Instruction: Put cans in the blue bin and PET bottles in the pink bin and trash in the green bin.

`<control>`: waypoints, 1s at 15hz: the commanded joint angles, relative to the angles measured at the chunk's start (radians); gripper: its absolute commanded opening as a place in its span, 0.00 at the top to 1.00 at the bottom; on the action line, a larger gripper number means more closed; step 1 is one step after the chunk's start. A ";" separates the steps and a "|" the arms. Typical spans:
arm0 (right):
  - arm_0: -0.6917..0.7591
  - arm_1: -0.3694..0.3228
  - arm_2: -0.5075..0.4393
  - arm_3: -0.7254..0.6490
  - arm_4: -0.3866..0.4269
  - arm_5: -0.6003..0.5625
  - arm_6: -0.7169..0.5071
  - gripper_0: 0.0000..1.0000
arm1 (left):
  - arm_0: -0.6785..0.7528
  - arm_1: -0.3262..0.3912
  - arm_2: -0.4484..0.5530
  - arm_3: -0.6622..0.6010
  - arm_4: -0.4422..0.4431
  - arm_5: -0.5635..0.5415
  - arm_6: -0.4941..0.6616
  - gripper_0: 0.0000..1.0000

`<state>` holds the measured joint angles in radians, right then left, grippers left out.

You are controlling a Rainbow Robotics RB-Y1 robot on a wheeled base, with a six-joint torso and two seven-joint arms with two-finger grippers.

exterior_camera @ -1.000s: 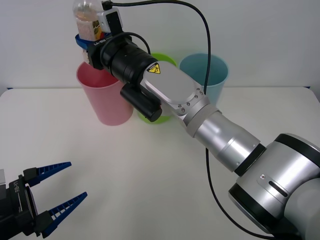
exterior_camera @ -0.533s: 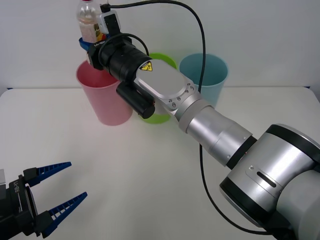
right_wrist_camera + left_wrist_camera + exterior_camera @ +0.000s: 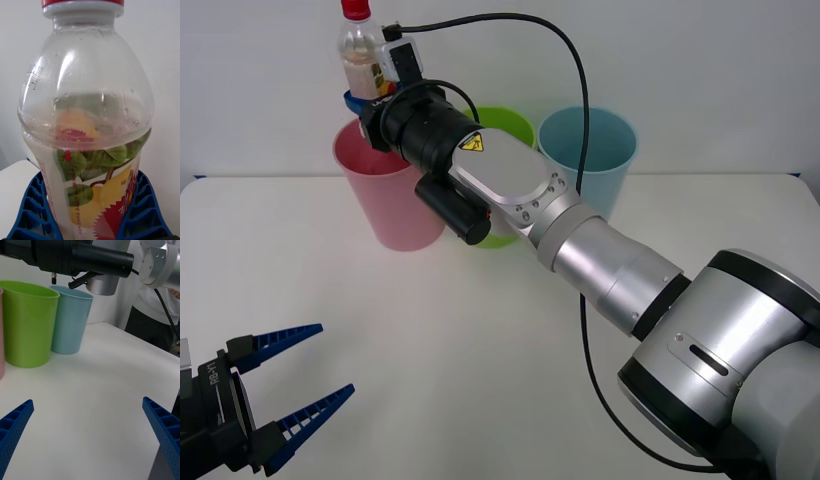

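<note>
1. Front view showed the right gripper (image 3: 360,100) clamped around the lower body of the bottle (image 3: 358,55), holding it raised above the pink bin (image 3: 392,210).
2. The bottle stood upright, red cap (image 3: 355,10) at the top, its long axis vertical.
3. The right wrist view confirmed the hold: the blue ribbed fingers (image 3: 35,210) pressed against both sides of the labelled part of the bottle (image 3: 86,112), leaving the shoulder and cap free.
4. The deciding relation was vertical alignment. The base of the bottle appeared to sit over the rear part of the pink bin's rim, so the bin's opening lay directly below and slightly toward the robot from the gripper.
5. The green bin (image 3: 515,125) stood just beside the pink bin, and the blue bin (image 3: 600,150) just beside the green one, both farther toward the robot's right.
6. The left gripper (image 3: 275,410) waited low at the near left of the table (image 3: 480,350), fingers spread wide and holding nothing; its wrist view showed the green bin (image 3: 26,330) and blue bin (image 3: 71,324) well ahead of it.
7. Judgement: only a release, or a short descent followed by a release, seemed to remain. A bottle dropped too close to the rear rim could strike it and tip outward.
</note>
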<state>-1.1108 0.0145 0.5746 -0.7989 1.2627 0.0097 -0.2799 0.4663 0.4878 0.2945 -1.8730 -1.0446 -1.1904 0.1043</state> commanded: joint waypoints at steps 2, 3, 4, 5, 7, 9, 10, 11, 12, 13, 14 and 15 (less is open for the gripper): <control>0.000 -0.001 0.005 0.003 -0.002 0.001 0.001 1.00 | 0.000 0.000 0.000 0.000 0.000 0.000 0.000 0.00; 0.000 0.001 0.005 0.003 -0.002 0.001 0.002 1.00 | 0.000 0.000 0.000 0.000 0.000 0.000 0.000 0.00; 0.000 -0.001 0.007 0.001 0.000 0.001 0.005 0.77 | 0.000 0.000 0.000 0.000 0.000 0.000 0.000 0.00; 0.000 0.001 0.007 0.001 0.004 0.001 0.007 0.27 | 0.000 0.000 0.000 0.000 0.000 0.000 0.000 0.00; -0.001 0.001 0.007 0.000 0.007 -0.001 0.016 0.00 | 0.000 0.000 0.000 0.000 0.000 0.000 0.000 0.00; 0.000 -0.001 0.007 0.000 0.007 -0.001 0.018 0.00 | 0.000 0.000 0.000 0.000 0.000 0.000 0.000 0.00; 0.000 -0.001 0.007 0.000 0.007 -0.001 0.018 0.00 | 0.000 0.000 0.000 0.000 0.000 0.000 0.000 0.00; 0.000 0.001 0.007 0.000 0.007 0.001 0.018 0.00 | 0.000 0.000 0.000 0.000 0.000 0.000 0.000 0.00; -0.001 -0.001 0.007 0.000 0.007 -0.001 0.019 0.00 | 0.000 0.000 0.000 0.000 0.000 0.000 0.000 0.00; 0.000 0.001 0.007 0.000 0.007 -0.001 0.018 0.00 | 0.000 0.000 0.000 0.000 0.000 0.000 0.000 0.00; -0.001 -0.001 0.007 0.000 0.007 -0.001 0.018 0.00 | 0.000 0.000 0.000 0.000 0.000 0.000 0.000 0.00; 0.000 -0.001 0.007 0.000 0.007 -0.001 0.019 0.00 | 0.000 0.000 0.000 0.000 0.000 0.000 0.000 0.00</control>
<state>-1.1115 0.0141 0.5814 -0.7989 1.2699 0.0095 -0.2618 0.4663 0.4878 0.2945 -1.8730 -1.0446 -1.1904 0.1043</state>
